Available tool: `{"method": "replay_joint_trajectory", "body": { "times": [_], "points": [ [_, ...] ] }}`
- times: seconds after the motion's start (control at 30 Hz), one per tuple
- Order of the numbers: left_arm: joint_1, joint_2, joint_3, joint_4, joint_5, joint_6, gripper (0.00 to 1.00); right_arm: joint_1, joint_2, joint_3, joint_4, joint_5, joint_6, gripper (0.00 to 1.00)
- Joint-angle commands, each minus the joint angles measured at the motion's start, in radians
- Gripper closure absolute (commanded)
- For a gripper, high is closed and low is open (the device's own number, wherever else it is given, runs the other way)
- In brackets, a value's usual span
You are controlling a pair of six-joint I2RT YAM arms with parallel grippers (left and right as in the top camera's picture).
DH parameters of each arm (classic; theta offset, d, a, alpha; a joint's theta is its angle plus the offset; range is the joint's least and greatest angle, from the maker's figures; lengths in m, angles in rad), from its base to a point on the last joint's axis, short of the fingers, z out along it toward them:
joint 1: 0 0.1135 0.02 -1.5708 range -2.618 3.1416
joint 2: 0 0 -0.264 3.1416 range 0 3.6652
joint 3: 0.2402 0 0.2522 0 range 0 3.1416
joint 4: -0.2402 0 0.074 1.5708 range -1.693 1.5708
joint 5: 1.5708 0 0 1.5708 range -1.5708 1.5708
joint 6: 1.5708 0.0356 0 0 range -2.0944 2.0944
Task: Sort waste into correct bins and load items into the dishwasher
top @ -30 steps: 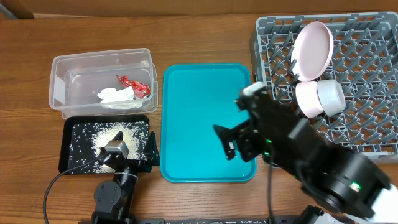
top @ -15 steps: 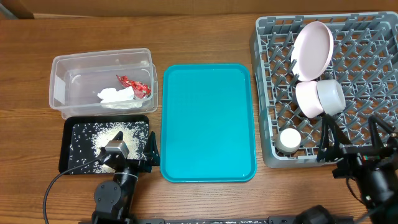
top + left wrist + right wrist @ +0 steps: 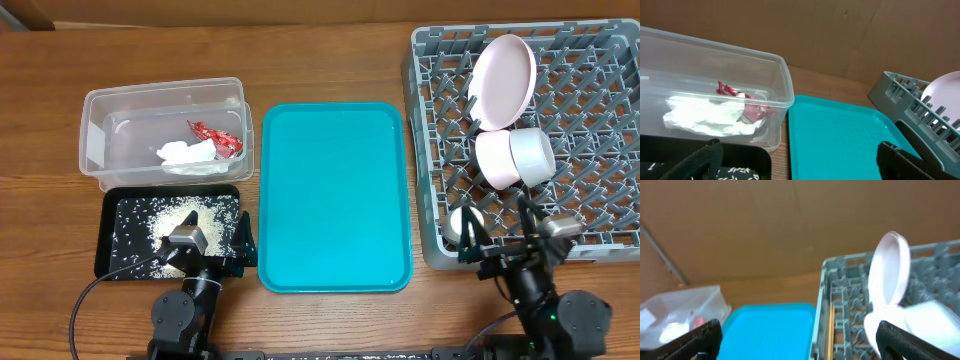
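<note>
The clear tub (image 3: 100, 115) holds the red wrapper (image 3: 213, 137) and the white napkin (image 3: 187, 153); the left wrist view shows the wrapper (image 3: 730, 90) and the napkin (image 3: 705, 120) too. Rice (image 3: 175, 222) lies in the black tray (image 3: 115, 255). The grey rack (image 3: 590, 150) holds an upright plate (image 3: 503, 80), two bowls (image 3: 515, 157) and a small cup (image 3: 463, 222). Chopsticks (image 3: 831, 330) lie along the rack's left edge. My left gripper (image 3: 215, 258) is open and empty at the black tray's front right corner. My right gripper (image 3: 500, 240) is open and empty at the rack's front left corner.
A teal tray (image 3: 335, 195) lies between the tub and the rack, with nothing on it. It fills the right part of the gap between the fingers in the left wrist view (image 3: 840, 135) and shows in the right wrist view (image 3: 770, 325). A brown cardboard wall stands behind the table.
My right arm has moved right from over the teal tray to the rack's front left corner. The small cup now shows in the rack. The left arm has not moved.
</note>
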Motion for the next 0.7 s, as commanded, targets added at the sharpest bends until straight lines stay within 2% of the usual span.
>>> {"method": "replay_joint_trajectory", "body": {
  "times": [0.0, 0.3, 0.67],
  "points": [
    [0.005, -0.01, -0.004, 0.002, 0.011, -0.01, 0.0, -0.021, -0.061, -0.085, 0.042, -0.056, -0.008, 0.0],
    [0.005, -0.01, -0.004, 0.002, 0.011, -0.01, 0.0, -0.028, -0.093, -0.329, 0.339, -0.056, -0.008, 0.0],
    [0.005, -0.01, -0.004, 0.002, 0.011, -0.01, 0.0, -0.028, -0.093, -0.34, 0.302, -0.037, -0.008, 0.0]
  ]
}}
